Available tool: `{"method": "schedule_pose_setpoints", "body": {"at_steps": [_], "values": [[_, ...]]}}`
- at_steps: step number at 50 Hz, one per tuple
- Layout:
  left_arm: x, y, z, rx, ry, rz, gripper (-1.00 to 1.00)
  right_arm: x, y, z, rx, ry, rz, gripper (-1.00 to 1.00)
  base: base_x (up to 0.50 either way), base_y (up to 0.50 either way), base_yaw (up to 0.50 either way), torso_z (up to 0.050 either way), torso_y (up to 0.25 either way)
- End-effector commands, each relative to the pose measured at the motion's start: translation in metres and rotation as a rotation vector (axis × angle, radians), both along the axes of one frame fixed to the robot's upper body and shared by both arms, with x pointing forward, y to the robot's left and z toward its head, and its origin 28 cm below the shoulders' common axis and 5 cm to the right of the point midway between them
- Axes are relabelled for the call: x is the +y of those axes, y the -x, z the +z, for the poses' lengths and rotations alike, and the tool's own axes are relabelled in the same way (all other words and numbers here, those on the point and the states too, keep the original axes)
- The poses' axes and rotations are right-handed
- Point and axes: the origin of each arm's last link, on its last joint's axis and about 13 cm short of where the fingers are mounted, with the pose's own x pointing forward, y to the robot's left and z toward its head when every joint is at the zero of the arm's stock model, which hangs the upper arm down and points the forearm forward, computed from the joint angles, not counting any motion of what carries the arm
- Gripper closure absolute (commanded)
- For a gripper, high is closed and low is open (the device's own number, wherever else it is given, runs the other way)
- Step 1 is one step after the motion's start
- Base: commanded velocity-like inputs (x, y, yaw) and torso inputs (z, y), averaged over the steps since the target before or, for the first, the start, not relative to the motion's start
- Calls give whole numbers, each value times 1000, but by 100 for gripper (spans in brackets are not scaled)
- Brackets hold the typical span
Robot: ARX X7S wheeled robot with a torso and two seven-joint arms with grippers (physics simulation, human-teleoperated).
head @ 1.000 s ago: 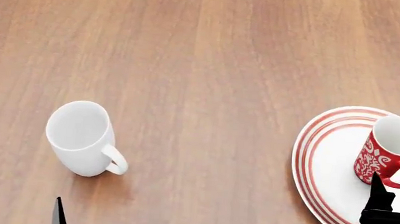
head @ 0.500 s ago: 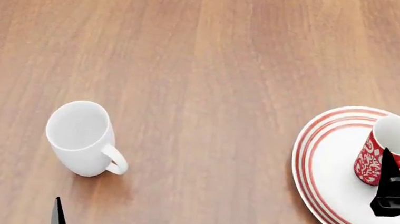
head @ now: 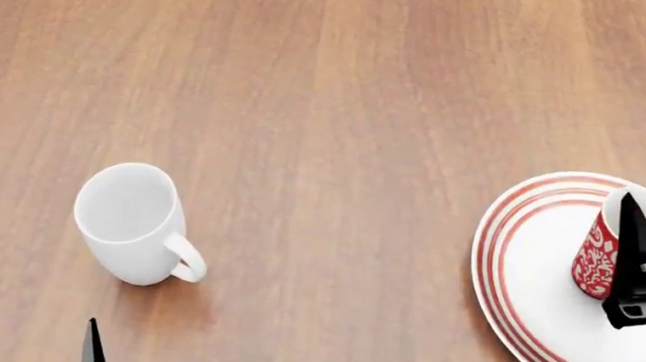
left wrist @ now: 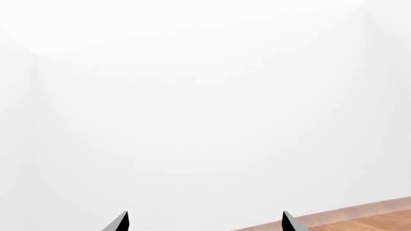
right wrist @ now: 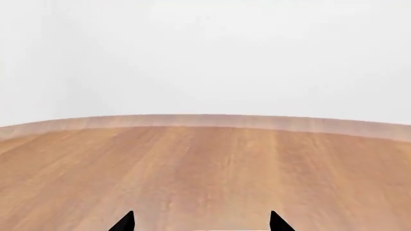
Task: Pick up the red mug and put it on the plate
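Observation:
The red mug (head: 597, 257), red with a white swirly pattern and a white inside, stands upright on the plate (head: 521, 276), a white plate with red rings at the right edge of the head view. My right gripper (head: 644, 255) hangs in front of the mug's handle side and hides the handle. In the right wrist view it (right wrist: 200, 224) is open and empty, with bare table beyond it. My left gripper (head: 19, 339) is open and empty at the lower left; it also shows open in the left wrist view (left wrist: 204, 221).
A plain white mug (head: 127, 218) with its handle to the right stands on the wooden table (head: 340, 105) at the left. The table's far edge (right wrist: 205, 120) meets a white wall.
My right gripper has moved farther from me across the plate, from below the red mug to in front of its handle. The mug, the plate and my left gripper have not moved.

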Motion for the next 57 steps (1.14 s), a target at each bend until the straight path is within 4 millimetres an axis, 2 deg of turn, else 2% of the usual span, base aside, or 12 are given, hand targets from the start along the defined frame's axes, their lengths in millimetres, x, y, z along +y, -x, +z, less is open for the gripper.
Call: {"method": "schedule_pose_setpoints", "body": {"at_steps": [1, 21, 57], "values": [[0, 0, 0, -3, 1, 1, -100, 8, 6, 20, -81, 10, 54, -100, 0, 0, 0, 0, 0], [0, 0, 0, -8, -1, 1, -100, 21, 16, 44, -179, 51, 141, -100, 0, 0, 0, 0, 0], [0, 0, 0, -16, -2, 1, -100, 49, 53, 93, -412, 150, 308, -100, 0, 0, 0, 0, 0]]}}
